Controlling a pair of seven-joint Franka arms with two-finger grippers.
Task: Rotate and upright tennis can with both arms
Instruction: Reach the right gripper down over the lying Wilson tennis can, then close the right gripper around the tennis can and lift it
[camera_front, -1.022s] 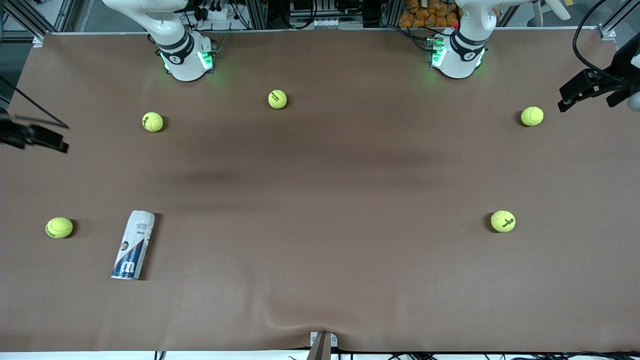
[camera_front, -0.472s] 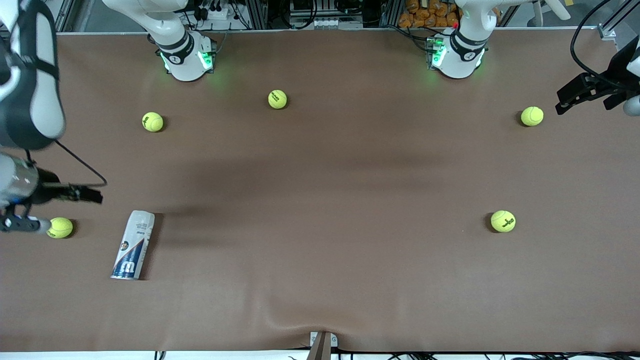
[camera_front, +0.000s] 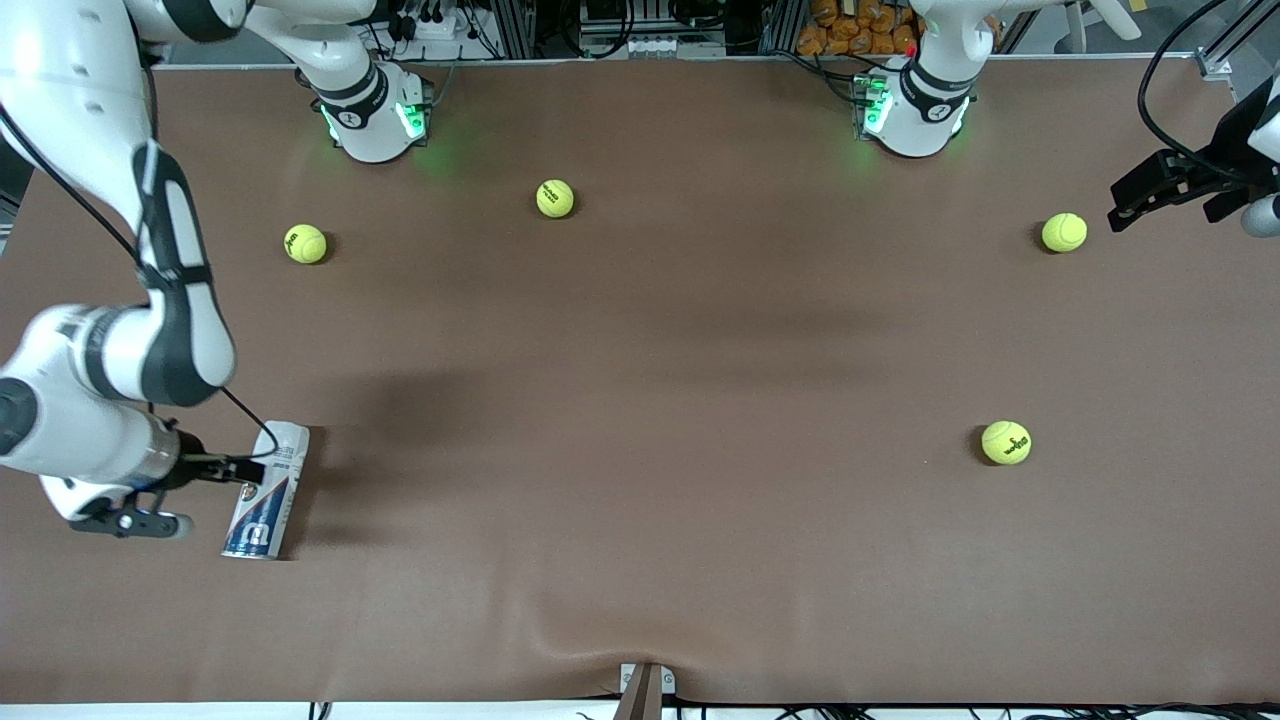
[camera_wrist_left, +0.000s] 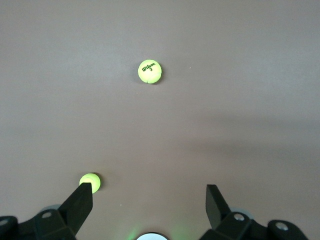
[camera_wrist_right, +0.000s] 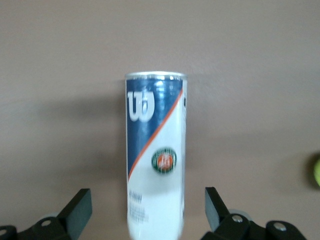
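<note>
The desk (camera_front: 640, 400), covered in brown, carried the lying tennis can (camera_front: 268, 492) near its edge at the right arm's end, toward the front camera's side, with its silvery rim pointing at that camera.

What had just changed was the right arm (camera_front: 120, 330). A second before, only a dark blur of it showed at that edge of the desk; half a second later its forearm had swung in; now it reached down so that the right gripper (camera_front: 235, 470) sat just beside the can's upper half, claw spread wide and pinching nothing. The can itself had not shifted at all. That suggested the approach was nearly finished and the first contact, a grasp or a push to turn the can, was about to come; rotating and uprighting were both still undone.

The left gripper (camera_front: 1165, 190) hung over the desk's edge at the left arm's end, claw likewise spread and empty, having barely drifted; that arm waited.

Five tennis balls had lain scattered on the desk earlier; the one nearest the can was now hidden under the right arm in the front view.

The right wrist view showed what the front view could not: the can (camera_wrist_right: 155, 160) lined up between the two spread fingers (camera_wrist_right: 80, 205), not yet touched. The left wrist view showed only bare desk and two balls, one of them (camera_wrist_left: 149, 71) printed with a brand name.
</note>
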